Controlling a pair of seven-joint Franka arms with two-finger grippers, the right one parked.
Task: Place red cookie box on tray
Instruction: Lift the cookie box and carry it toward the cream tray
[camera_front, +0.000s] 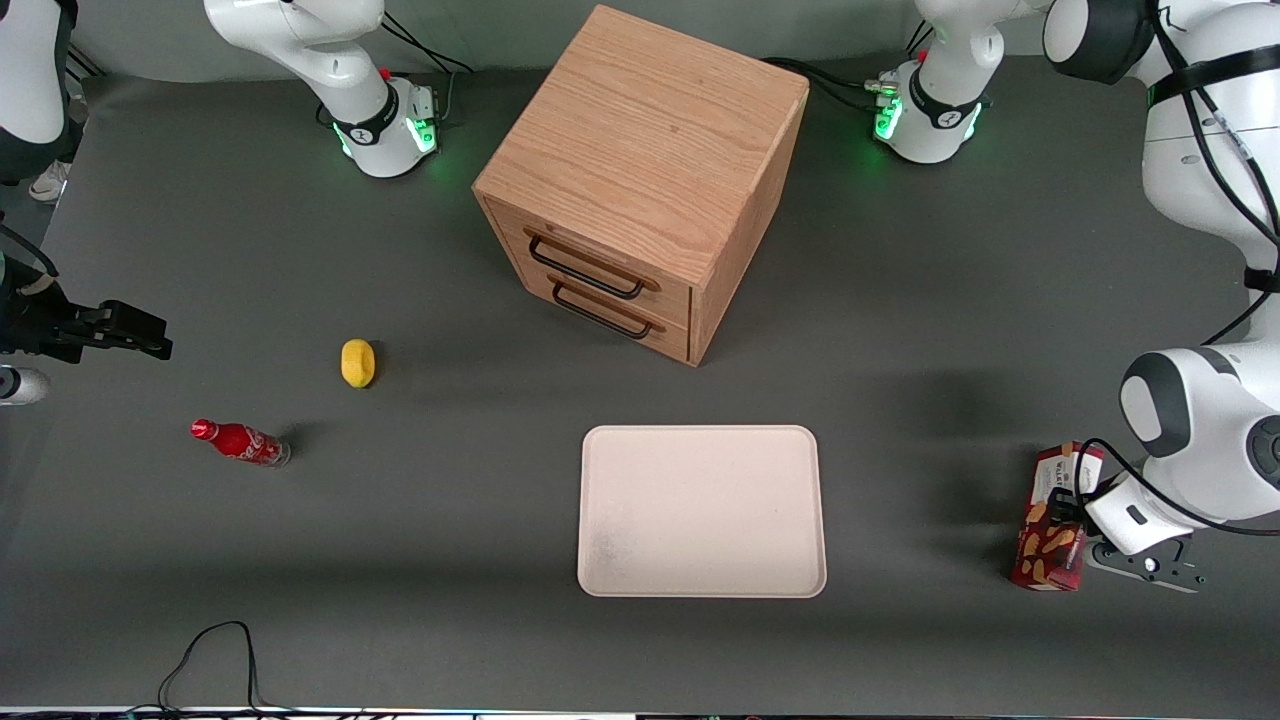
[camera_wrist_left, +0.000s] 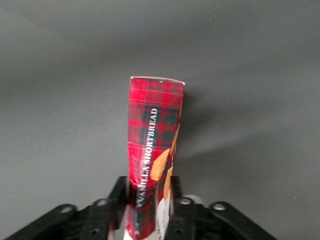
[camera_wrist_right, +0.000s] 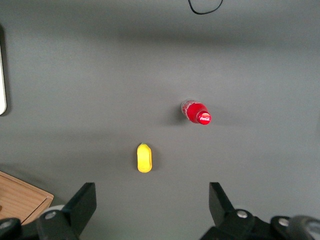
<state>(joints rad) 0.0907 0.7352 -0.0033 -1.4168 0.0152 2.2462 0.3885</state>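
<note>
The tray (camera_front: 702, 511) is lying well apart toward the parked arm's end from the red cookie box (camera_front: 1055, 515), which is lying on its long narrow side at the working arm's end, the gripper (camera_front: 1072, 512) closing its fingers on the box's sides.

One cookie box (camera_front: 1052, 520), one tray (camera_front: 702, 511), one bottle (camera_front: 240, 442), one lemon (camera_front: 357, 362), one cabinet (camera_front: 640, 180) with two drawers; gripper (camera_front: 1085, 525) at box.
</note>
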